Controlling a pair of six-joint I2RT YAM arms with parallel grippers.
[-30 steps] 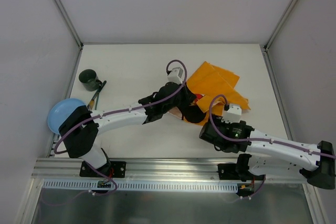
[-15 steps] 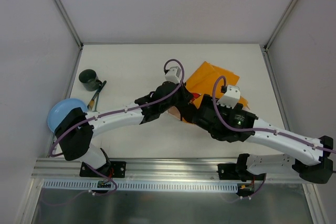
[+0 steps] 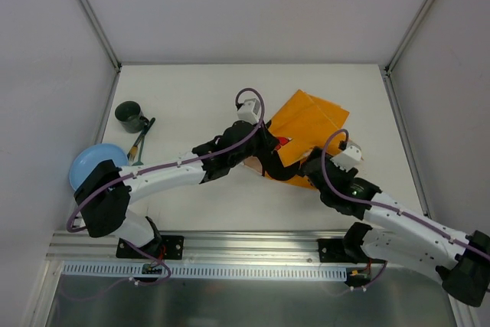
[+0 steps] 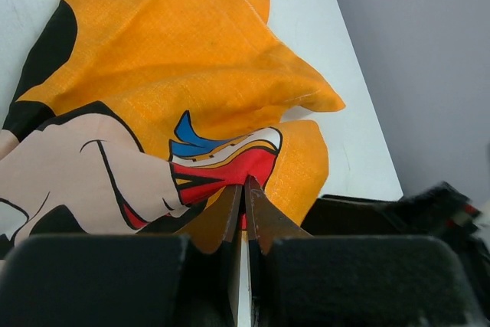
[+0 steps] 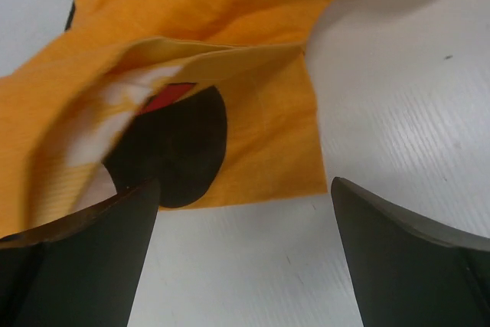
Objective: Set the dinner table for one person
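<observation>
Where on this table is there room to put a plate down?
The far strip of the table behind the green mug and orange placemat is bare. So is the near middle, between the left arm and right arm. Crowded: the left edge, with mug, cutlery and blue plate, and around the placemat, where both arms meet.

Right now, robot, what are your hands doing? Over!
Left hand shut, pinching the mat. Right hand open, low over its corner. Mat crumpled on the table, not flat. Cup and plate far left, out of the way.
</observation>
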